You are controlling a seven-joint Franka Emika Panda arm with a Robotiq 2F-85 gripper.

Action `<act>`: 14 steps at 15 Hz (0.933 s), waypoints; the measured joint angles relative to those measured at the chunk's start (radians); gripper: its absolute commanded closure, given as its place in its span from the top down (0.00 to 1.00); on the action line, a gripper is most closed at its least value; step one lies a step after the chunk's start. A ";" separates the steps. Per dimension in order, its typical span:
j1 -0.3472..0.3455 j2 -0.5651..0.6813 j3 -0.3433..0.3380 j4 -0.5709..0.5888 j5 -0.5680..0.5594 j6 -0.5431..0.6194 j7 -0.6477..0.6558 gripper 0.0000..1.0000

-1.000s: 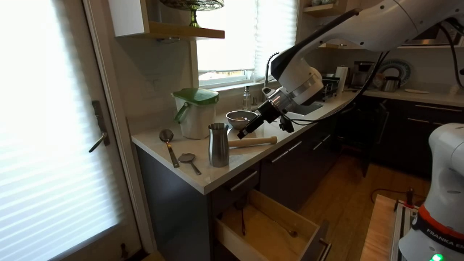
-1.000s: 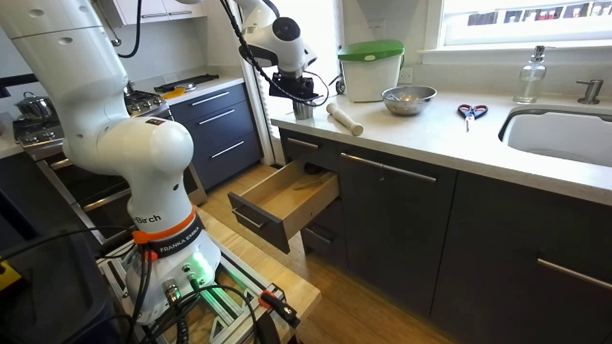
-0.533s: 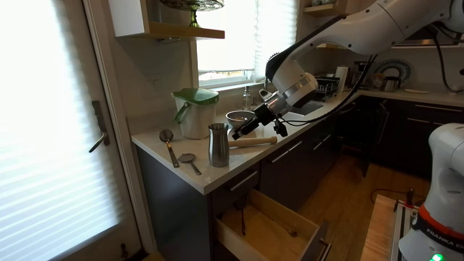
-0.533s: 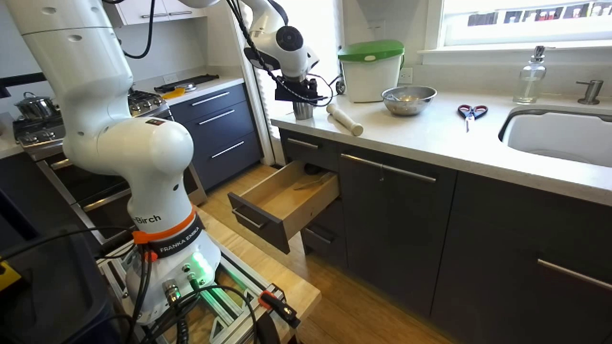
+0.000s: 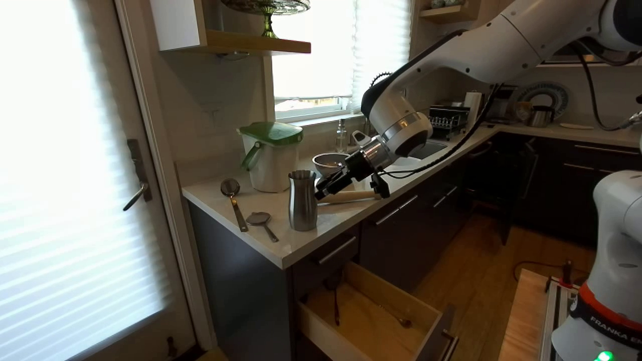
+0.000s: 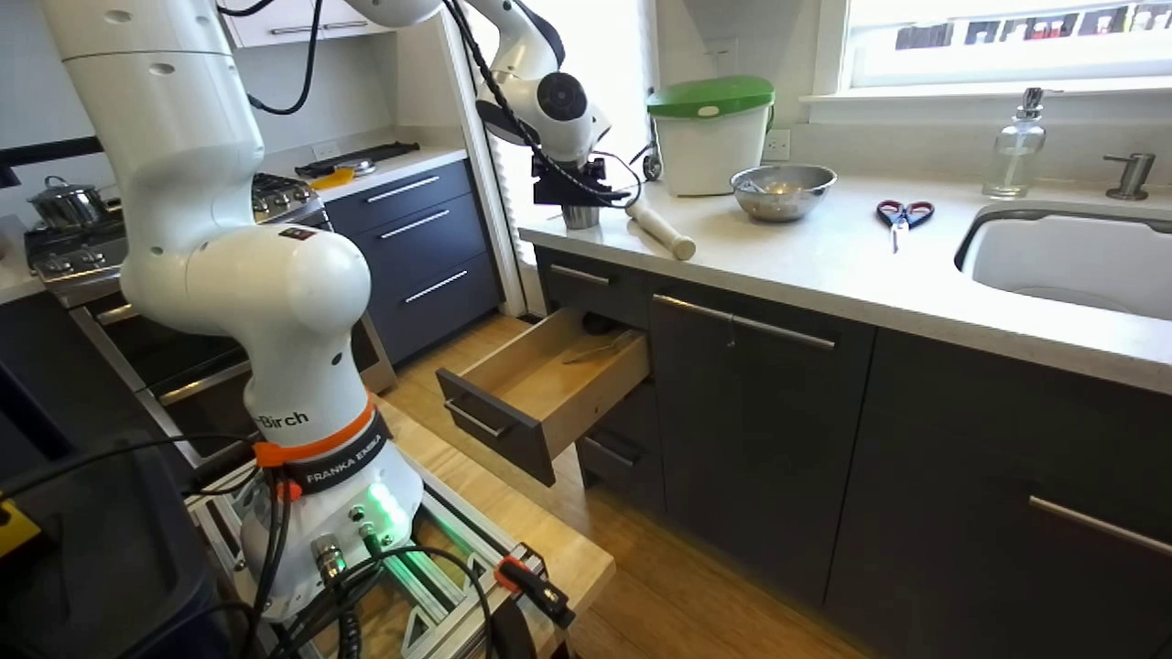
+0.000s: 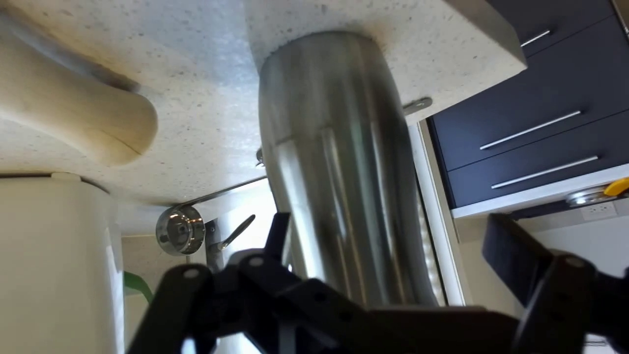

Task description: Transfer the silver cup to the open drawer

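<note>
Presently, in an exterior view, we see the silver cup [image 5: 303, 205] upright on the counter's [image 5: 297, 245] near end, gripper [image 5: 320, 193] just to its right | in an exterior view, open drawer [image 6: 531, 392] ready | wrist view, fingers [image 7: 511, 253] wide, silver cup framed between, ungrasped; we judge grasp, lift, placing remain.

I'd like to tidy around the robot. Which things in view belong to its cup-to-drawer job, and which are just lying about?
Belongs to the job:
silver cup, upright
open drawer
end effector, open

Just lying about:
wooden rod
metal bowl
scissors
green-lidded bin
ladle-like utensil
strainer-like utensil
soap dispenser
</note>
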 measured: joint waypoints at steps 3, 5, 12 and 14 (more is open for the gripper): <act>-0.026 0.020 0.024 0.015 0.023 -0.036 -0.040 1.00; -0.103 0.029 0.101 0.024 0.038 -0.045 -0.069 1.00; -0.231 0.053 0.215 0.062 0.144 -0.060 -0.205 1.00; -0.242 0.062 0.228 0.071 0.159 -0.061 -0.230 1.00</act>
